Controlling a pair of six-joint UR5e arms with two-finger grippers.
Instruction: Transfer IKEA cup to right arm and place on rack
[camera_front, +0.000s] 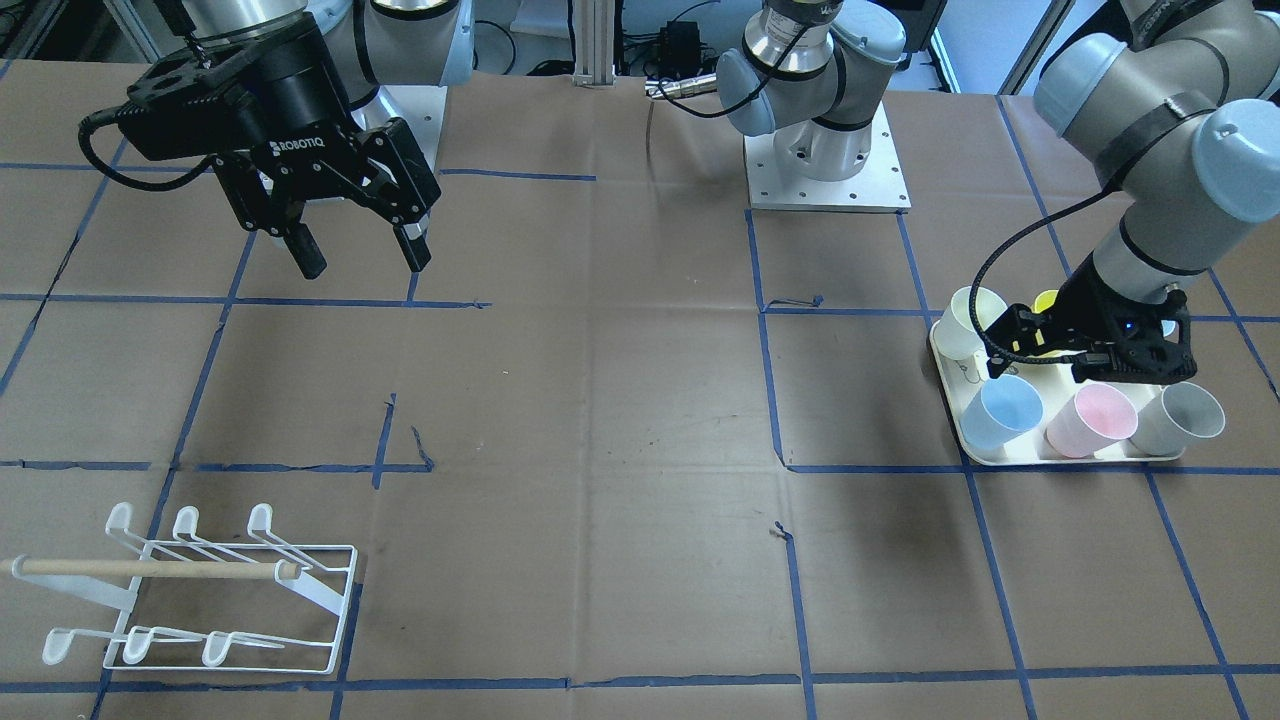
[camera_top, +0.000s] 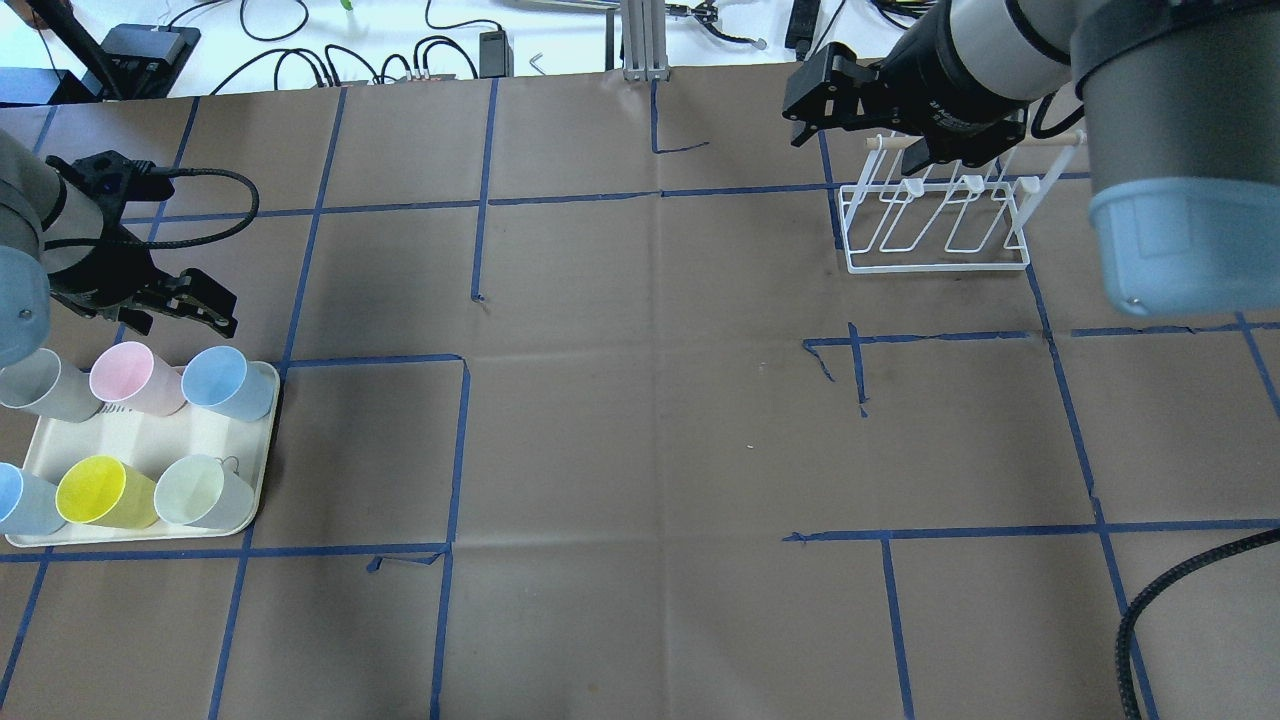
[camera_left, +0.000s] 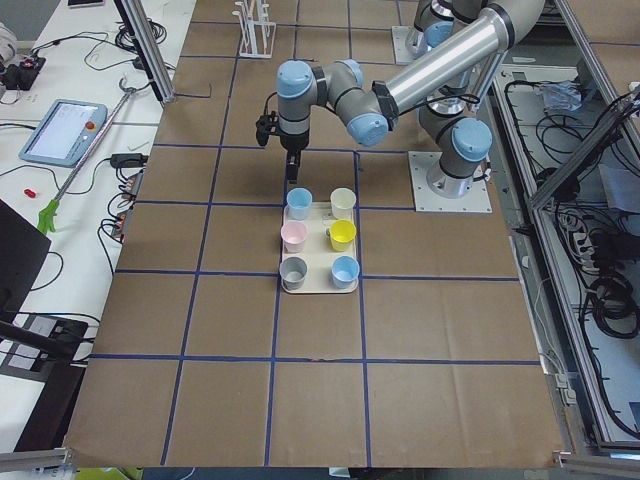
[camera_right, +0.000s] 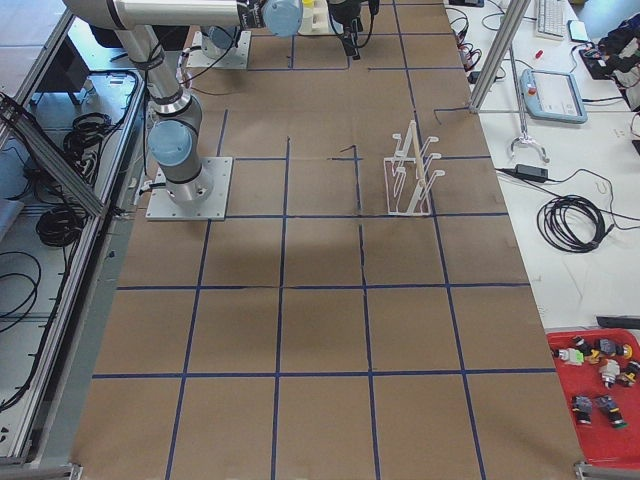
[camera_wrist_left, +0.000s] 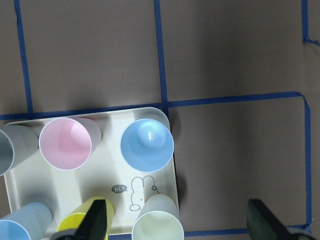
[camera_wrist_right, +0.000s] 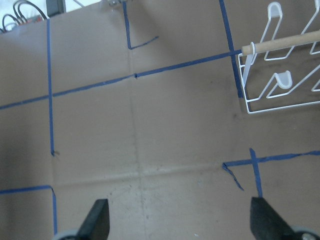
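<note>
Six cups stand upright on a cream tray (camera_top: 150, 448) at the lower left of the overhead view. A grey cup (camera_top: 40, 385), a pink cup (camera_top: 135, 378) and a blue cup (camera_top: 230, 383) form the upper row, and a pale blue cup (camera_top: 20, 500), a yellow cup (camera_top: 100, 492) and a pale green cup (camera_top: 205, 490) form the lower row. The left tool (camera_top: 180, 315) hangs over the tray's upper edge and touches none of them. Its wrist view shows both fingers (camera_wrist_left: 97, 222) spread wide with nothing between them. It seems nearest the blue cup, though its height above the tray is hard to judge. The right tool (camera_front: 365, 258) is held above the brown desk (camera_front: 600, 400) at the upper left of the front-facing view, jaws wide apart and gripping nothing. The white wire rack (camera_front: 150, 568), with its wooden bar, stands on the desk at the lower left of that view, well apart from the tray. In the overhead view the right tool appears in front of the rack at the upper right.
</note>
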